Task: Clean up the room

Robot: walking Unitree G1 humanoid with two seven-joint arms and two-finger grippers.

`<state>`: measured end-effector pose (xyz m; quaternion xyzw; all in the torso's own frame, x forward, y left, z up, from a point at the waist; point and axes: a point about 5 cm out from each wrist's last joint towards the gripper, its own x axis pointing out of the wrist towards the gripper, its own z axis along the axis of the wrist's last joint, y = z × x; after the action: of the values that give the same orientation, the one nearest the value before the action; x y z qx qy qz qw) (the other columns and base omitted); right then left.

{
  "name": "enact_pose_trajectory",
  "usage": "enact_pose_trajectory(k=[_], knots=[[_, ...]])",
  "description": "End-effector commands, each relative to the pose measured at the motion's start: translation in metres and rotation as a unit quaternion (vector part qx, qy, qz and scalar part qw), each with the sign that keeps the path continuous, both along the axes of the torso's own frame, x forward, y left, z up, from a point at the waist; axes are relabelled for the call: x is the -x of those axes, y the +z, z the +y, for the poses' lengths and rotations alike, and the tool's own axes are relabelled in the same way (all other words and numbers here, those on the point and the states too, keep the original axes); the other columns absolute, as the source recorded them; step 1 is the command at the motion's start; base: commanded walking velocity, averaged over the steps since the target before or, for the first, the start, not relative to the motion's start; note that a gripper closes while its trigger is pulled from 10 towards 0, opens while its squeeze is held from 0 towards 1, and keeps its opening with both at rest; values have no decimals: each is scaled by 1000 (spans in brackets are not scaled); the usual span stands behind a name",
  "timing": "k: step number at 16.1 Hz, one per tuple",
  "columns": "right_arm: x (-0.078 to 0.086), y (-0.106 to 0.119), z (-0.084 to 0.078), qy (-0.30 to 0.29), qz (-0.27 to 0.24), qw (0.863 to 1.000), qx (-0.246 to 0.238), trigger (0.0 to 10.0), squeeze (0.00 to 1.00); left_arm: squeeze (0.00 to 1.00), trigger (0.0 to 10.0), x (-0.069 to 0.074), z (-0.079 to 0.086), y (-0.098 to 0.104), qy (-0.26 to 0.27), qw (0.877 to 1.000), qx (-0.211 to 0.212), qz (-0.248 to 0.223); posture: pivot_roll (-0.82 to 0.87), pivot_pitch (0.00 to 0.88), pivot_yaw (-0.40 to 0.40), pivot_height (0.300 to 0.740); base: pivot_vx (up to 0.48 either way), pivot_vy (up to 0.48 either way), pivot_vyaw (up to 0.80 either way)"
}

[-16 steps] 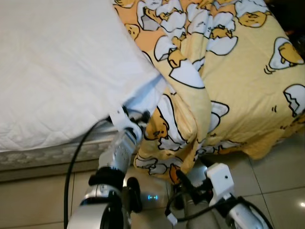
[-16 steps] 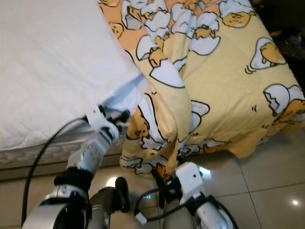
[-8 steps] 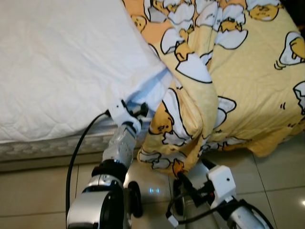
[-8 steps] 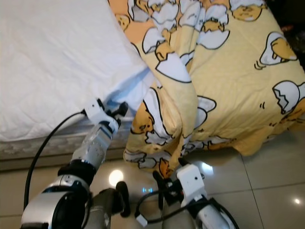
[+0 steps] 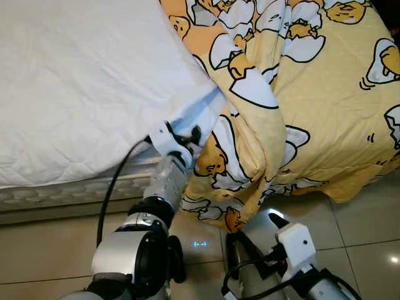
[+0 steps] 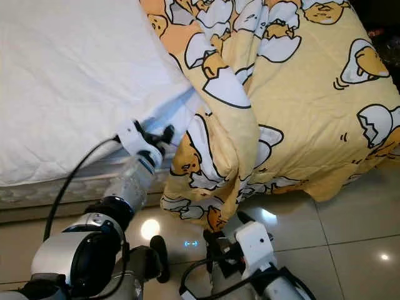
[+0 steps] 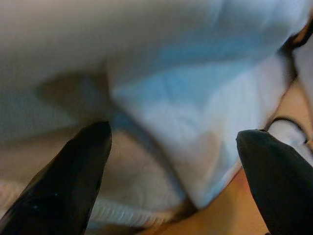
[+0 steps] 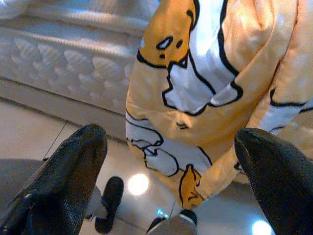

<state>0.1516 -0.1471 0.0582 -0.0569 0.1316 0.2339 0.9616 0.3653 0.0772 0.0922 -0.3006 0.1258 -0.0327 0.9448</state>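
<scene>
Risk is judged highest at the left gripper (image 5: 187, 134): its fingers are spread wide around the hanging corner of the white sheet (image 7: 195, 142), nothing pinched yet. If they are closed too shallow, only the thin hem would be caught and could slip out; too deep, and the quilted mattress edge (image 5: 56, 190) beneath could be nipped along with it. The black cable (image 5: 112, 187) looping off the wrist lies close to the bed side and could snag on a pull.

Right gripper (image 8: 168, 161) is held low over the tiled floor (image 5: 44, 256), fingers wide apart, nothing between them; the drooping fold of the comforter (image 8: 195, 83) hangs just ahead. A grab there could drag more of it off the bed.

Sheet: smooth, thin, lightly creased, folded to a soft point. Comforter (image 5: 319, 106): yellow, padded, printed with cartoon eggs, bunched into a thick ridge beside the sheet and spilling over the bed edge toward the floor. Floor tiles glossy, reflecting lights, likely slick.
</scene>
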Motion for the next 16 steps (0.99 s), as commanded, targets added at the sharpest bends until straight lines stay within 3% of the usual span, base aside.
enact_pose_trajectory(k=[1,7,8,9,16], knots=[[7,0,0,-1,10,1000,-3,10000,8,0,10000,5,-5,-9,1,1000,6,27,-390,356,20,731,0,0,0],[17,4,-2,-3,21,1000,2,10000,12,0,10000,-1,-14,2,5,998,50,23,-426,374,8,731,0,0,0],[18,4,-2,-3,21,1000,2,10000,12,0,1059,-2,-14,2,1,999,48,19,-430,374,8,731,0,0,0],[19,4,-3,-6,23,1000,3,10000,8,0,0,-2,-13,3,-8,999,38,13,-429,375,11,731,0,0,0],[17,2,0,-3,30,1000,1,10000,8,0,0,0,-17,3,-36,998,55,-2,-411,379,14,731,0,0,0]])
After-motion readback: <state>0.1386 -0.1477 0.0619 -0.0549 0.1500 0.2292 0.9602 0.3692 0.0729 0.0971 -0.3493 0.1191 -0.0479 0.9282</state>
